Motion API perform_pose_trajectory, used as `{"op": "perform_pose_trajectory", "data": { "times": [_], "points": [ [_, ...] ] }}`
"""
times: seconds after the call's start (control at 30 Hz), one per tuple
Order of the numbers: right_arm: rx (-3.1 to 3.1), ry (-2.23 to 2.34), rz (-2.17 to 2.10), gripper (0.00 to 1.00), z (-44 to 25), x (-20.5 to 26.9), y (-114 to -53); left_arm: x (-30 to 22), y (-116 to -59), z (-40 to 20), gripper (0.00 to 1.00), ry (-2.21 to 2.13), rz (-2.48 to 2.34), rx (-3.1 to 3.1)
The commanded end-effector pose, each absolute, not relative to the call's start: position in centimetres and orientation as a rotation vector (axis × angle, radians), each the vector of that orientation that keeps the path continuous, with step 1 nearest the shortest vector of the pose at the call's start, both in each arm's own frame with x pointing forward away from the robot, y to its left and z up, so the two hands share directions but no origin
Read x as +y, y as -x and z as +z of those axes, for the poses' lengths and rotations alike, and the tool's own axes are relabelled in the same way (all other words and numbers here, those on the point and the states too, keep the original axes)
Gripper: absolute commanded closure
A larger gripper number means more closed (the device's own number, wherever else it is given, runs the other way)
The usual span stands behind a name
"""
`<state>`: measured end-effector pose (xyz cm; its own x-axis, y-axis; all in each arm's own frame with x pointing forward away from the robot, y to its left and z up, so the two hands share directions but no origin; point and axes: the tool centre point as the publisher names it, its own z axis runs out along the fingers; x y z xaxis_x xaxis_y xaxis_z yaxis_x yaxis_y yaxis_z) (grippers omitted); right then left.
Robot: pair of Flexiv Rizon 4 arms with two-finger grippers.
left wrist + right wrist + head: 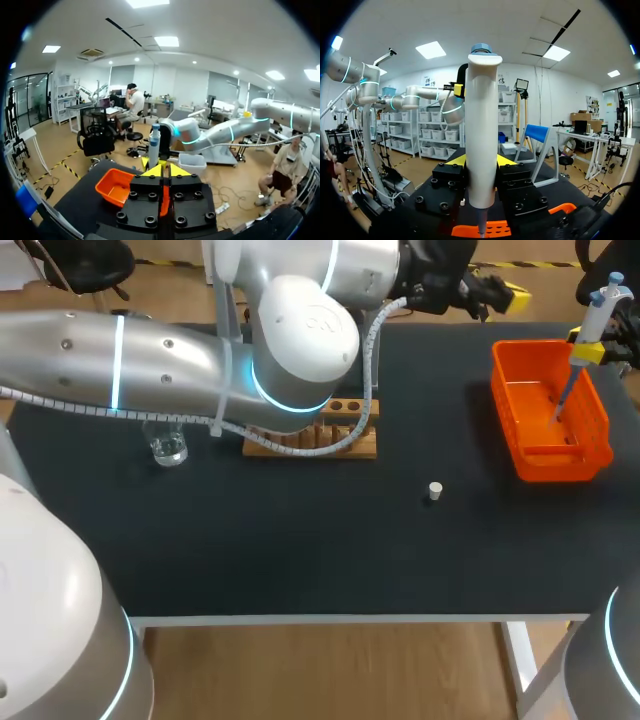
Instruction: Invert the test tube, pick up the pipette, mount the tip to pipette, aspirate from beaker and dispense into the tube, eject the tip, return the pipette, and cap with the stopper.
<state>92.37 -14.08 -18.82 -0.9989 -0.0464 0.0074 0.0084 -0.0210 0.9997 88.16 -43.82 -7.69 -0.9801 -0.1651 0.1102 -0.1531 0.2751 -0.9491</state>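
Tip-eject step, I'd say: right end effector (587, 352) clamps pipette (598, 310) upright, nose down in orange bin (520, 445); left end effector (165, 171) closed, nothing visible in it; next needs the ejector pressed, then pipette returned.

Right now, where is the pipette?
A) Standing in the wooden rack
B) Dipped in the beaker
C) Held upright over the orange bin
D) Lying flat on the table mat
C: the right gripper is shut on the pipette, holding it upright with its thin lower end pointing down into the orange bin at the table's right side.
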Motion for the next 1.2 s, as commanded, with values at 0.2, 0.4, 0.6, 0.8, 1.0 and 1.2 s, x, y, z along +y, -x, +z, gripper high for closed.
{"op": "perform_pose_trajectory", "data": {
  "times": [0.2,0.4,0.6,0.8,1.0,1.2],
  "points": [
    [-2.168,-0.048,-2.214,1.0,-18.8,-14.2,-92.5,-43.9,-88.2,-7.7,1.0,0.314,-1.862,2.498],
    [-2.168,-0.048,-2.214,1.0,-18.8,-14.2,-92.5,-46.1,-89.1,-6.9,1.0,0.258,-1.744,2.56],
    [-2.168,-0.048,-2.214,1.0,-18.8,-14.2,-92.5,-47.7,-90.0,-6.5,1.0,0.239,-1.683,2.591],
    [-2.168,-0.048,-2.214,1.0,-18.8,-14.2,-92.5,-48.9,-90.9,-6.4,1.0,0.218,-1.67,2.6],
    [-2.168,-0.048,-2.214,1.0,-18.8,-14.2,-92.5,-49.9,-91.2,-6.8,1.0,0.239,-1.697,2.597],
    [-2.168,-0.048,-2.214,1.0,-18.8,-14.2,-92.5,-50.8,-91.4,-7.9,1.0,0.316,-1.775,2.596]
  ]
}}
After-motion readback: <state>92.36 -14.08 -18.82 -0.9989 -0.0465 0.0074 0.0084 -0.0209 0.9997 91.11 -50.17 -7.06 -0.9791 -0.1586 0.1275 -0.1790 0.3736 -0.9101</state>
